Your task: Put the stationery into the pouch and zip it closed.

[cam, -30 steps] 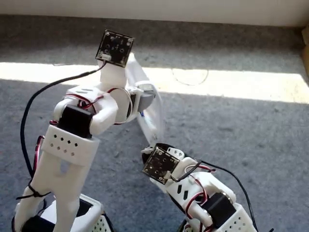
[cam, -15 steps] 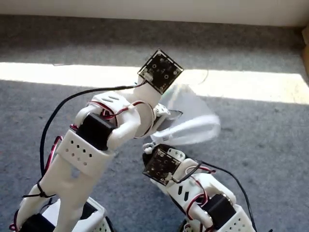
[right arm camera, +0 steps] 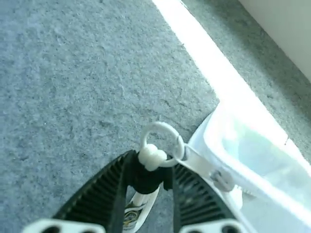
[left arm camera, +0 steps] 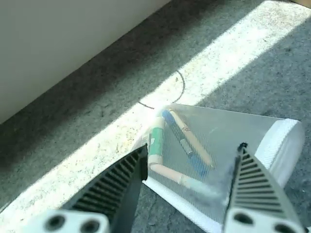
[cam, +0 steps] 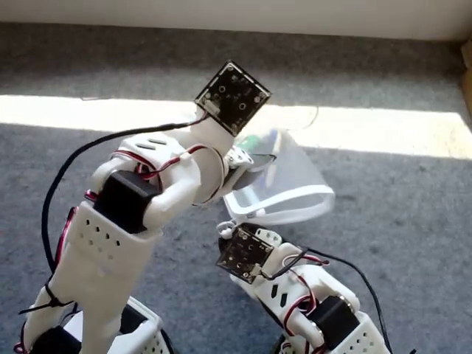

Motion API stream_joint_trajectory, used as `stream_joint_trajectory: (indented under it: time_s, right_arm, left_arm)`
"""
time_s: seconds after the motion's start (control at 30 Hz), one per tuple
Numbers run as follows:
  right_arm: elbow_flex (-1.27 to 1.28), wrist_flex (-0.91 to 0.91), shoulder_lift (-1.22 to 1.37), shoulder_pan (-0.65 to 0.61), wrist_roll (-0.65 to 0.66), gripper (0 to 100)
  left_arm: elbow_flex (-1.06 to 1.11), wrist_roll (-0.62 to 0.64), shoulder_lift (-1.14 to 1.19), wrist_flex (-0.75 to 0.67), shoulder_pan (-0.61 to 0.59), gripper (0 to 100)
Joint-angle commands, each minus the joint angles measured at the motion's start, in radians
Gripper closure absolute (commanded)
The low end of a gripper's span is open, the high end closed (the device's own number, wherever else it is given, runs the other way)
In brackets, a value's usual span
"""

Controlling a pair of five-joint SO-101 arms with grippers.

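Left hand [left arm camera: 192, 148] now hangs with its jaws spread wide above the mesh pouch [left arm camera: 243, 128]. A second ago it was already open beside the pouch; since then it has swung across, and the pouch has swung out to the right. Pens [left arm camera: 189, 141] and a green-banded marker [left arm camera: 156, 141] lie inside. Right hand [right arm camera: 148, 167] stays clamped on the zip pull [right arm camera: 156, 145] at the pouch's near corner. Loading looks done and zipping remains, though I cannot tell how far the zip stands open.

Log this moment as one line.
left tool open by pouch | pens inside pouch | right tool shut on zipper pull
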Motion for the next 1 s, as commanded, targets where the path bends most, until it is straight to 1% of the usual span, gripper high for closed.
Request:
stream_joint_trajectory:
  time_s: [0.0, 0.13, 0.27, 0.43, 0.53, 0.7, 0.97]
  right_arm:
    - [-0.024, 0.044, -0.012, 0.022, 0.006, 99.2]
    - [-0.073, 0.054, -0.012, 0.03, 0.003, 99.2]
    - [-0.11, 0.067, -0.012, 0.127, 0.002, 99.2]
    - [-0.176, 0.071, -0.012, 0.246, 0.0, 99.2]
    - [-0.217, 0.099, -0.012, 0.268, 0.0, 99.2]
    - [-0.289, 0.145, -0.012, 0.268, 0.0, 99.2]
    - [-0.317, 0.168, -0.012, 0.268, 0.0, 99.2]
  left_arm:
    - [-0.099, -0.075, -0.019, 0.083, -0.076, 72]
    - [-0.097, -0.12, -0.048, 0.14, -0.119, 73]
    - [-0.028, -0.149, -0.159, 0.138, -0.136, 72]
    - [0.127, -0.166, -0.292, 0.133, -0.128, 72]
    - [0.22, -0.166, -0.334, 0.083, -0.128, 72]
    - [0.343, -0.166, -0.374, 0.003, -0.124, 72]
    - [0.529, -0.169, -0.429, -0.112, -0.024, 72]
